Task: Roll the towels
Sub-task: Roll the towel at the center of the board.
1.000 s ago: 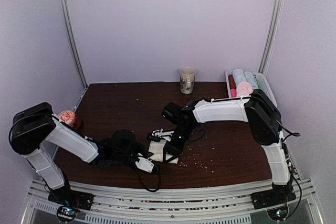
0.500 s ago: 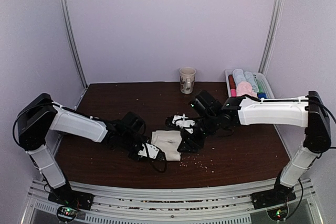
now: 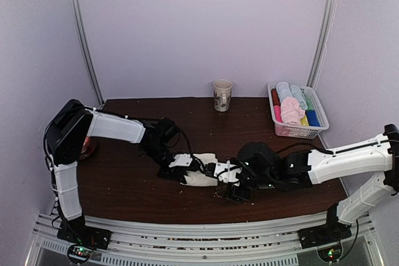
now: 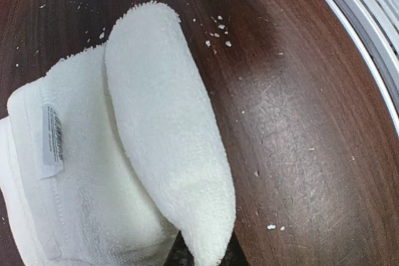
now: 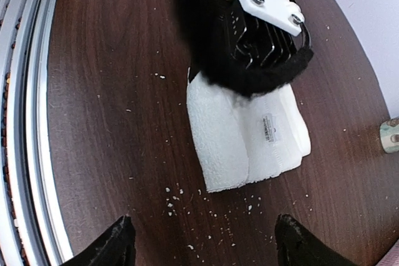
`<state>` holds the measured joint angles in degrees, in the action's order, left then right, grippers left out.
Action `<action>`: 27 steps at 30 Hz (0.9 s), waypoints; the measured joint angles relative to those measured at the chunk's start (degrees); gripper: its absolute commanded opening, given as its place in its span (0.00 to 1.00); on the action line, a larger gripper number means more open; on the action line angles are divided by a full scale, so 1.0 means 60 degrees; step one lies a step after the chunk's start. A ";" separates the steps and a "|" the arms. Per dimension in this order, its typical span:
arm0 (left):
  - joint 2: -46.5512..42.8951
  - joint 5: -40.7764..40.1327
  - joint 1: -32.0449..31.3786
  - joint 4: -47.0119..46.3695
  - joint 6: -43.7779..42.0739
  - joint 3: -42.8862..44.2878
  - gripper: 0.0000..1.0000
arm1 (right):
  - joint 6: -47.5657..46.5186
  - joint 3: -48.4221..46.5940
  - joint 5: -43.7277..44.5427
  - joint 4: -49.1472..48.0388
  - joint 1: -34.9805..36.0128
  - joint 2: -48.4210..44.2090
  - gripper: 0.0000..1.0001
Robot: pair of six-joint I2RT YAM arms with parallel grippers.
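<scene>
The cream-white towel (image 3: 201, 171) lies partly folded over on the dark table, its small label (image 4: 53, 135) facing up. My left gripper (image 4: 204, 257) is shut on the near end of one thick fold of this towel, and the cloth hides its fingertips. From above, the left gripper (image 3: 185, 164) sits at the towel's left end. My right gripper (image 5: 204, 218) hovers open just short of the towel (image 5: 246, 132), with nothing between its fingers (image 5: 121, 241). A pale pink towel (image 3: 290, 111) lies bundled in the basket.
A white basket (image 3: 278, 131) of rolled coloured towels stands at the back right. A mug (image 3: 222, 95) stands at the back middle. A red object (image 3: 89, 147) sits at the left edge behind my left arm. Crumbs (image 5: 174, 197) lie near the towel.
The right gripper has let go of the towel, opened wide and drawn back to the right and nearer the front edge. The left gripper has stayed in about the same place, still pinching the towel.
</scene>
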<state>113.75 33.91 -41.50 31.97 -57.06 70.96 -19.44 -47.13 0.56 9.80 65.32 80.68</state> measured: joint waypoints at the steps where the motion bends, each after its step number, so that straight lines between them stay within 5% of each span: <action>1: 0.0109 0.0153 0.0058 0.0215 -0.0007 0.0135 0.00 | -0.0146 0.0211 0.0171 -0.0328 0.0055 -0.0058 0.78; 8: 0.0816 0.0933 0.0342 0.1541 -0.0171 0.1053 0.00 | -0.1330 0.0714 0.1093 -0.1916 0.0492 0.0368 0.78; 16: 0.1851 0.1789 0.0627 0.3260 -0.0415 0.2375 0.00 | -0.2608 -0.0062 0.2550 -0.2561 0.1162 0.2779 0.74; 27: 0.3002 0.2827 0.1093 0.5096 -0.0732 0.3614 0.00 | -0.3333 -0.0812 0.4044 -0.3490 0.1224 0.4495 0.53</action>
<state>131.76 50.87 -34.94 62.54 -61.45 92.64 -39.44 -52.01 24.82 -11.14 72.66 107.66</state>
